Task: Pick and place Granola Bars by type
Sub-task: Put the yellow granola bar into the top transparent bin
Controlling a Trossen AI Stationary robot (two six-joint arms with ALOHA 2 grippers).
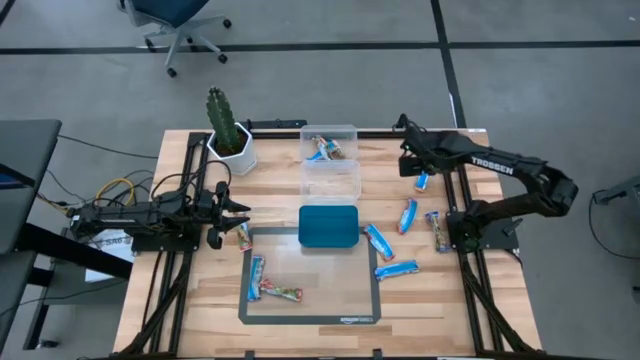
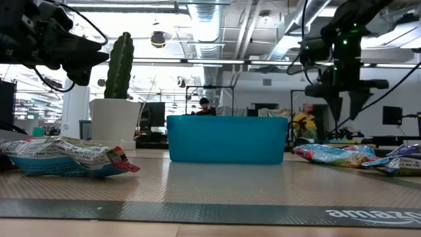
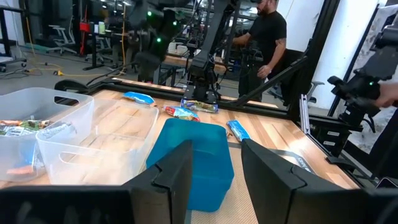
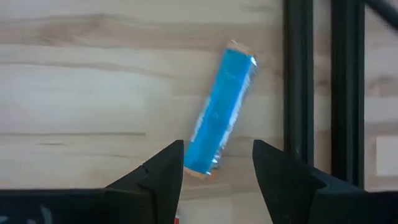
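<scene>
Several granola bars lie flat on the table. Blue ones are at the right: (image 1: 422, 182), (image 1: 408, 215), (image 1: 378, 241), (image 1: 396, 270). A multicoloured one (image 1: 436, 230) lies by the right arm's base. More bars (image 1: 255, 278), (image 1: 281, 292) lie on the mat. My right gripper (image 4: 217, 165) hangs open, pointing down, just above the blue bar (image 4: 224, 112) at the far right; that bar's near end shows between the fingertips. My left gripper (image 3: 214, 168) waits open and level at the table's left, facing the teal tray (image 3: 196, 155).
Two clear plastic boxes (image 1: 330, 160) stand at the far middle; the farther one holds a few bars (image 1: 325, 150). A potted cactus (image 1: 228, 135) stands far left. A grey mat (image 1: 310, 312) covers the near middle. Black frame rails (image 4: 323, 87) run beside the blue bar. People are in the room behind.
</scene>
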